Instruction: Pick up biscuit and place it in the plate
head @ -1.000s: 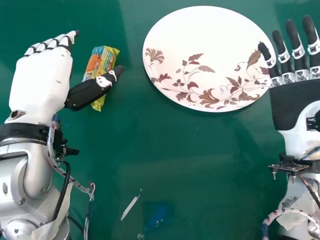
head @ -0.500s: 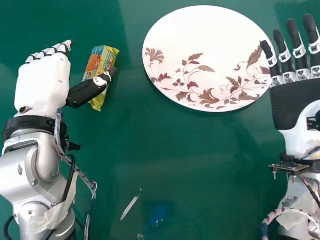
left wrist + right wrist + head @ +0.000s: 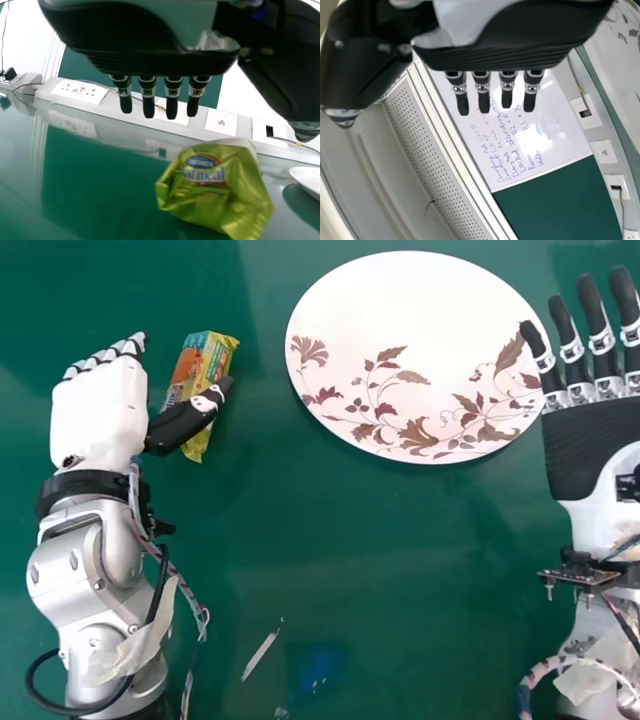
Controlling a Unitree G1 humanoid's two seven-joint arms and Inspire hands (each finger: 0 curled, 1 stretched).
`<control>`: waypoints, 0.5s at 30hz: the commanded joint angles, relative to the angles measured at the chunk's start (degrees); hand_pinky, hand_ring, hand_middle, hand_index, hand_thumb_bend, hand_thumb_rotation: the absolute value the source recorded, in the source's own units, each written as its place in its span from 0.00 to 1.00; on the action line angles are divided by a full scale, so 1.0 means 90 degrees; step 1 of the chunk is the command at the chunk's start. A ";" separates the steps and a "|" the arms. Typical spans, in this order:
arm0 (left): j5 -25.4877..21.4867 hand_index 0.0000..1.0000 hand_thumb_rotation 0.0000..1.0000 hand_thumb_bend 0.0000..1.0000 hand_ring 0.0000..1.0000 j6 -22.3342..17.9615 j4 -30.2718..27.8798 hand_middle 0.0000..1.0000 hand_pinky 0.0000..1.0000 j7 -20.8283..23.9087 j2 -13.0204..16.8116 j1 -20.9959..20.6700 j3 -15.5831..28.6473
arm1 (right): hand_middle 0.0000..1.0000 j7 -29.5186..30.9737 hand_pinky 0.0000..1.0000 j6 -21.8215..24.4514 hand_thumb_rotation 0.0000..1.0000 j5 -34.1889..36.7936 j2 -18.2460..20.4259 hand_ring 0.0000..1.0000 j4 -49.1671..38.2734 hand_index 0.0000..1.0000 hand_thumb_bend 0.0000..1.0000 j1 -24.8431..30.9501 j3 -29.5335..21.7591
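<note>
The left hand [image 3: 100, 415] is just left of the biscuit packet [image 3: 205, 362], its thumb stretched across the packet's lower part in the head view; whether it touches cannot be told. In the left wrist view the left hand [image 3: 150, 56] has straight, open fingers, and the green-yellow packet [image 3: 212, 185] lies on the table apart from the fingertips. A white plate [image 3: 410, 325] with a brown leaf pattern is right of the packet. The right hand [image 3: 595, 445] rests open beyond the plate's right side, fingers straight; in the right wrist view the right hand [image 3: 495, 52] holds nothing.
The green table [image 3: 370, 540] carries a thin pale strip [image 3: 260, 655] near the robot. Wall sockets and a trunking strip [image 3: 125, 102] run behind the table. A whiteboard [image 3: 520, 135] with writing stands off the right side.
The left hand has drawn back toward the robot and shifted slightly right, its thumb still across the packet in the head view. Packet and plate have stayed put; the right hand has hardly moved.
</note>
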 commanded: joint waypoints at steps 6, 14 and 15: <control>0.0056 1.00 0.96 1.00 1.00 0.0373 0.0114 1.00 1.00 0.0327 -0.0543 0.0270 -0.0681 | 1.00 -0.0080 0.90 -0.0075 0.42 -0.0002 0.0093 1.00 -0.0167 0.98 1.00 0.0226 0.0000; 0.0060 1.00 0.97 1.00 1.00 0.0617 0.0179 1.00 1.00 0.0337 -0.0489 0.0253 -0.0961 | 1.00 -0.0037 0.80 -0.0130 0.41 0.0035 0.0069 1.00 -0.0196 0.97 1.00 0.0286 -0.0048; 0.0028 1.00 0.97 1.00 1.00 0.0626 0.0189 1.00 1.00 0.0334 -0.0477 0.0242 -0.0964 | 1.00 -0.0061 0.79 -0.0122 0.40 0.0040 0.0082 1.00 -0.0211 0.97 1.00 0.0299 -0.0048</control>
